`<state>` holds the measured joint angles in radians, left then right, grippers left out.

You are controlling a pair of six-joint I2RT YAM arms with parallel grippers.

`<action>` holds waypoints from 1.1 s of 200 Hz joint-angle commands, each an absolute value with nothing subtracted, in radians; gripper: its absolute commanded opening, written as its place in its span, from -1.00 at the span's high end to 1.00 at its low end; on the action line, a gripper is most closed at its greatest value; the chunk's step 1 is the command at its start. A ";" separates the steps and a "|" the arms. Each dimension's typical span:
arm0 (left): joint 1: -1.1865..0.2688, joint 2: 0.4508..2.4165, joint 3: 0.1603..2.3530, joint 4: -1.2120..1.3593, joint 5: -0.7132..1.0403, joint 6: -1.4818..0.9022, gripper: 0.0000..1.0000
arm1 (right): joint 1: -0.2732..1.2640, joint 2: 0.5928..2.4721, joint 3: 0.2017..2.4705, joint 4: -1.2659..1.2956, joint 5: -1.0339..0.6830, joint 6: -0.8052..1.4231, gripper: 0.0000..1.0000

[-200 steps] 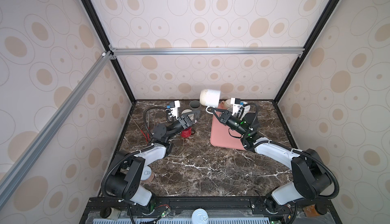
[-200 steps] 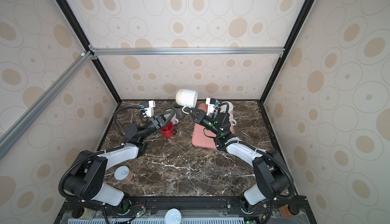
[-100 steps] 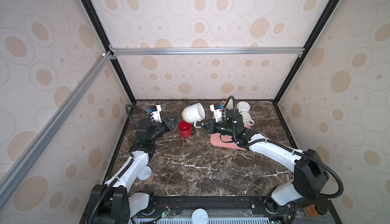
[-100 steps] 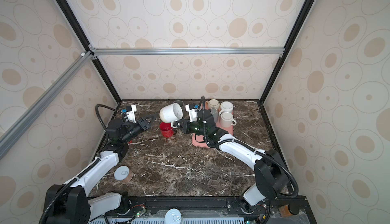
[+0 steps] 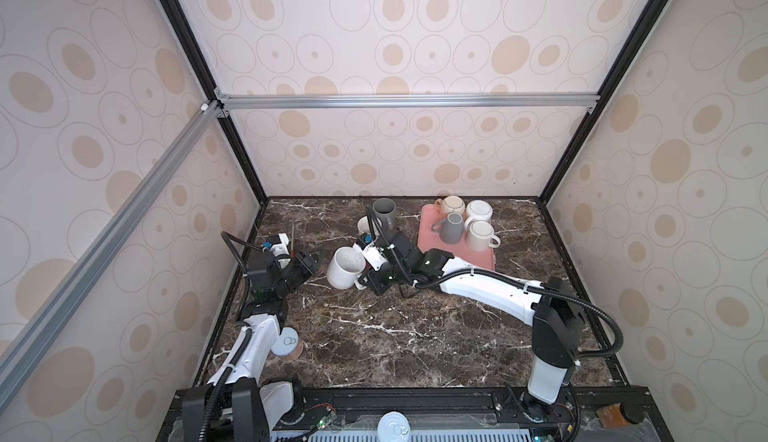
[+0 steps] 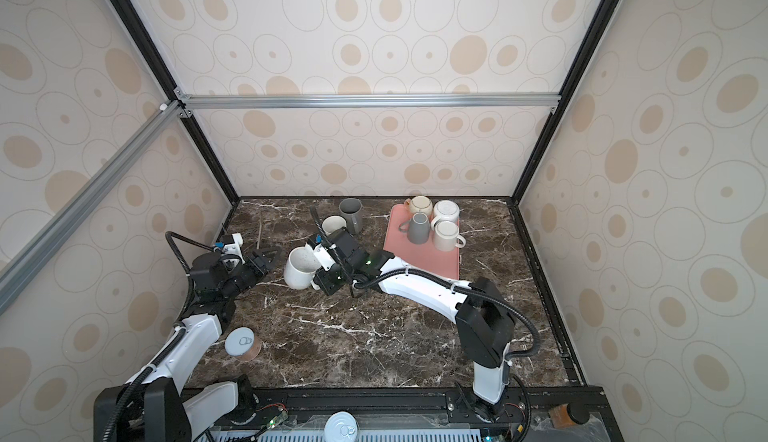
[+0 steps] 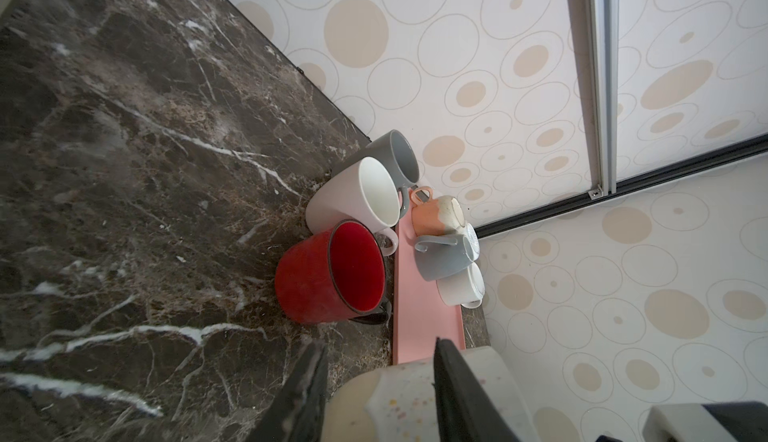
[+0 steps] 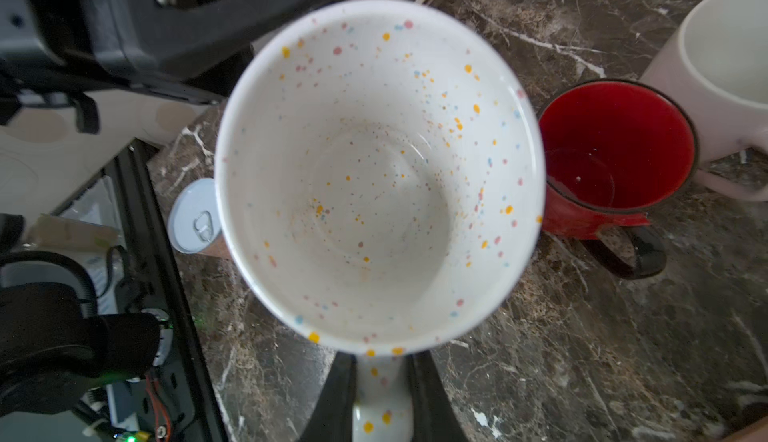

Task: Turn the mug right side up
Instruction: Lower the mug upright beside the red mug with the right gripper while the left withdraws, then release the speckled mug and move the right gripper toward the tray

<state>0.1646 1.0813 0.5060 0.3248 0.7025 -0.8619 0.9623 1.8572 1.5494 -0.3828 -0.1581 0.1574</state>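
The mug point(image 5: 345, 273) point(image 6: 301, 267) is white with coloured speckles. It hangs tilted low over the marble table, its mouth facing up and to the right. My right gripper point(image 8: 382, 361) is shut on the mug's handle, and the right wrist view looks straight into the mug's empty inside point(image 8: 374, 169). My left gripper point(image 5: 309, 261) point(image 6: 266, 259) stands just left of the mug, apart from it. Its jaws are open, and in the left wrist view part of the mug's wall point(image 7: 399, 398) shows beyond the fingers point(image 7: 307, 390).
A red mug point(image 7: 332, 271), a white mug point(image 7: 357, 198) and a grey mug point(image 5: 384, 213) stand upright behind the held mug. A pink tray point(image 5: 457, 248) at the back right carries several upside-down mugs. A can point(image 5: 286, 342) lies near the left arm's base.
My right gripper has carried the mug from high at the back down and leftward, turning its mouth upward. My left arm has drawn back to the left and its jaws have widened a little.
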 commanded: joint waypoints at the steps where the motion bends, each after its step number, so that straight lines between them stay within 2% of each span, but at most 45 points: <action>1: 0.185 1.058 0.503 0.325 0.741 -0.827 0.14 | 0.990 1.893 1.662 -0.481 -0.044 0.015 1.00; 124: 0.216 1.119 0.466 0.370 0.819 -0.784 0.12 | 1.011 2.143 1.891 -0.670 0.181 -0.188 1.00; 170: 0.217 1.086 0.470 0.293 0.807 -0.716 0.11 | 1.010 2.180 1.917 -0.695 0.242 -0.245 0.98; 185: 0.216 1.083 0.479 0.253 0.809 -0.700 0.11 | 1.011 2.180 1.913 -0.694 0.271 -0.262 0.86; 208: 0.217 1.086 0.498 0.233 0.819 -0.694 0.11 | 1.010 2.165 1.887 -0.662 0.304 -0.276 0.45; 220: 0.217 1.085 0.509 0.219 0.819 -0.689 0.11 | 1.010 2.148 1.867 -0.639 0.311 -0.281 0.31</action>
<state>0.2096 1.0992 0.4610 0.2626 0.7998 -0.7364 1.0080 2.1761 1.8751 -0.6872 0.2489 -0.2382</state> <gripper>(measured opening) 0.445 0.300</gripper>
